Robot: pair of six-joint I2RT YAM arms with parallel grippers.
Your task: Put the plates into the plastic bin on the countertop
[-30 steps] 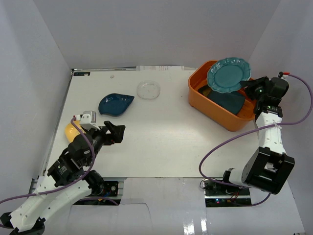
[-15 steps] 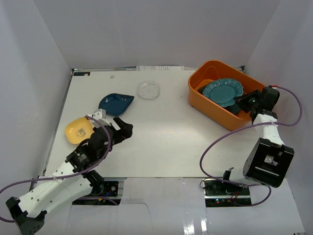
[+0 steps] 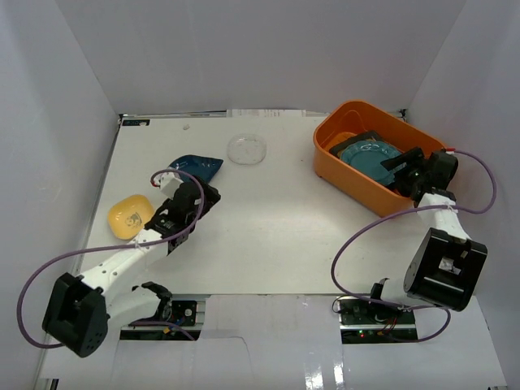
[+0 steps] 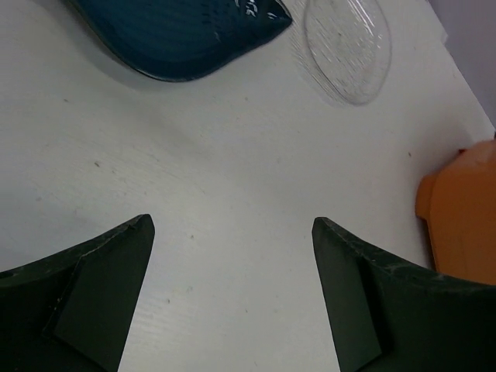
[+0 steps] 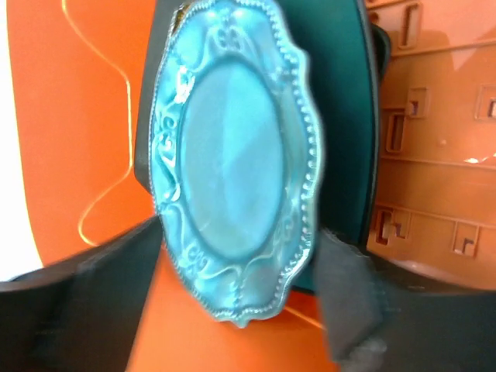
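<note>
The teal round scalloped plate (image 5: 232, 178) is gleaming like glazed ceramic, its raised scrollwork and beaded rim catching the light. The plastic bin (image 5: 434, 155) is shining as smooth, moulded orange plastic, with soft reflections lying on its slotted floor. The dark-blue leaf-shaped plate (image 4: 178, 39) is showing a glossy glaze over fine ribbed lines. A clear dish (image 4: 346, 46) is looking transparent and finely stippled; whether it is glass or plastic cannot be told. The countertop (image 4: 232, 170) is appearing matt white, faintly grainy and speckled. The left gripper (image 4: 232, 229) is showing matt black fingers (image 4: 93, 302) with plain, dark edges.
</note>
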